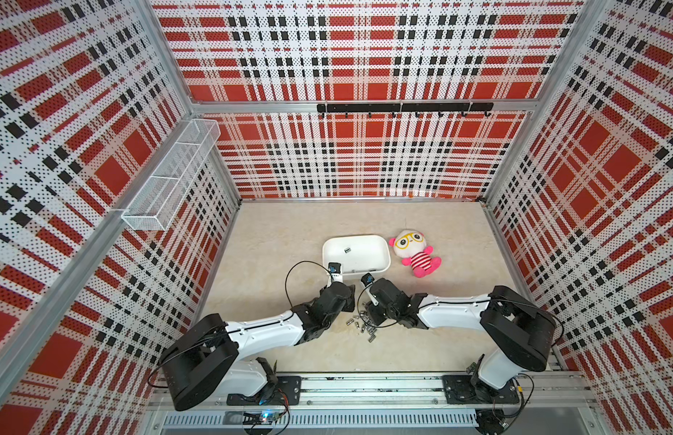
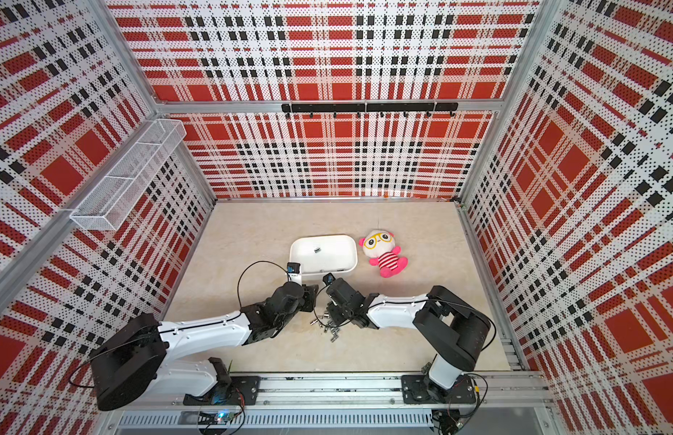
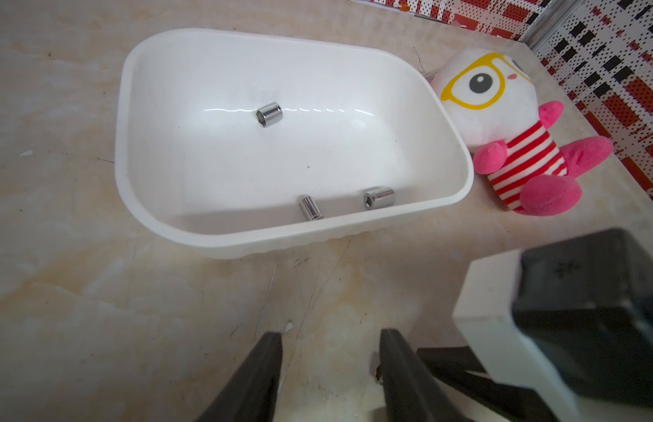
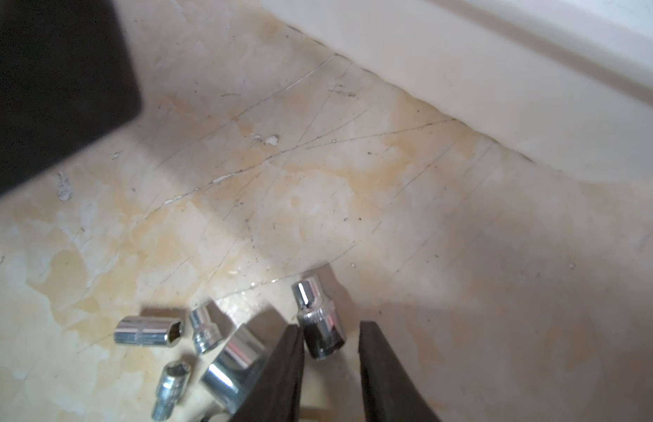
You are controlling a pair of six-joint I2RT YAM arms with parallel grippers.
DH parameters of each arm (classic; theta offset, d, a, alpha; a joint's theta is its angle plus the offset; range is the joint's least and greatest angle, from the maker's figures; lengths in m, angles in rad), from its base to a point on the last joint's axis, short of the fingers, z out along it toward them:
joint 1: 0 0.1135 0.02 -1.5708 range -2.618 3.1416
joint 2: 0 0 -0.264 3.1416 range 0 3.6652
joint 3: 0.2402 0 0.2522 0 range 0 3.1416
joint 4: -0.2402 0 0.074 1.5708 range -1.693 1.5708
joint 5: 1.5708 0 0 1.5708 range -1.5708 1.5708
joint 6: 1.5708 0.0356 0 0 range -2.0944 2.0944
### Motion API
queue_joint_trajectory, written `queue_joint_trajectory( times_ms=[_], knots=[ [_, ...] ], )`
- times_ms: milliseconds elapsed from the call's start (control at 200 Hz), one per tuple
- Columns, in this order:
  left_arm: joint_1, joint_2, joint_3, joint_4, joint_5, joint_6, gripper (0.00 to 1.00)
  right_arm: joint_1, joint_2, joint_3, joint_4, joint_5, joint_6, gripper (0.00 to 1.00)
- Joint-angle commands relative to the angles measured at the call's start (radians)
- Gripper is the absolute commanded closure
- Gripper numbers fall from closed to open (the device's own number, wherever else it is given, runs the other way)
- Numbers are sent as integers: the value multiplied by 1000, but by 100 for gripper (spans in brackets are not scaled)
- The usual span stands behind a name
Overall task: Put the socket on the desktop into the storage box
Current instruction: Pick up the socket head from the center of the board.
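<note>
Chrome socket (image 4: 317,318) inside parted right end effector (image 4: 330,327); left end effector (image 3: 331,334) parted, empty. Likely stiff, slick: pinch wide barrel.

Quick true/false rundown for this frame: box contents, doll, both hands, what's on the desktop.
1. Three sockets lie in the storage box. True.
2. The plush doll sits inside the storage box. False: it lies on the desktop beside the box.
3. The left hand grips a socket. False: it is open and empty, over bare desktop.
4. A socket sits between the right hand's open fingers. True.
5. The desktop has no sockets on it. False: several loose sockets lie next to the right hand.
</note>
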Motion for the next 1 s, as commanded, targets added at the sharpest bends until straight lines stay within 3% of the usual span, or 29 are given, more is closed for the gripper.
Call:
queue_joint_trajectory(
  times_ms=[0,997],
  knots=[
    [5,11,26,-17,-2,8,51,10,14,21,-22,24,7,68],
    [15,-63,1,-28,-78,-6,52,1,91,66,-46,42,22,68]
  ],
)
